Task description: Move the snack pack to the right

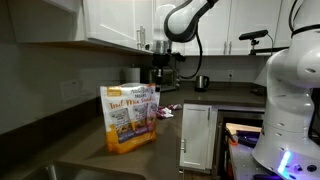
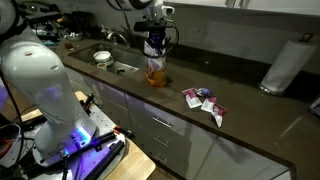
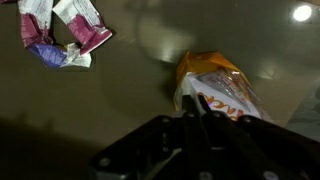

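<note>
My gripper is shut, and the upright trail mix bag (image 2: 155,72) stands just below it, mid-worktop.

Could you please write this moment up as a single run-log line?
pincer: above snack bag, shut | snack bag: upright on counter | wrappers: lying apart from bag

Snack pack (image 1: 130,118): orange and white, small packets pictured on the front.
Wrappers (image 3: 60,35), upper left of the wrist view: purple, white, maroon.
Countertop (image 2: 240,100): dark brown.
Cabinets (image 1: 115,25): white.
</note>
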Robot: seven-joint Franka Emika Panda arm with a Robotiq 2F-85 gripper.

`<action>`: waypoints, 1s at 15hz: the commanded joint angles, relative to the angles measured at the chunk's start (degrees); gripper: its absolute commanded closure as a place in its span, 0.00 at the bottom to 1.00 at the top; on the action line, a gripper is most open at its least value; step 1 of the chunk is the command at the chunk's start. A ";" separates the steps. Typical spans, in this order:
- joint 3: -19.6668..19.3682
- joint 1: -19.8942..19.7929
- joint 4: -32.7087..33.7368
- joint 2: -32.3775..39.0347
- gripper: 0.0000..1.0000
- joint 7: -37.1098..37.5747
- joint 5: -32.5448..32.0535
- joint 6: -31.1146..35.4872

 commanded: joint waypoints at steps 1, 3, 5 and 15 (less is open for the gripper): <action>-0.12 -0.26 -1.39 -1.33 0.68 1.22 0.33 0.23; -0.17 -0.25 -1.28 -1.04 0.93 1.28 0.25 0.26; -0.31 -0.44 -1.24 -0.91 1.00 1.66 0.28 0.32; -2.69 -3.24 -6.70 -7.33 0.99 4.61 -0.26 0.21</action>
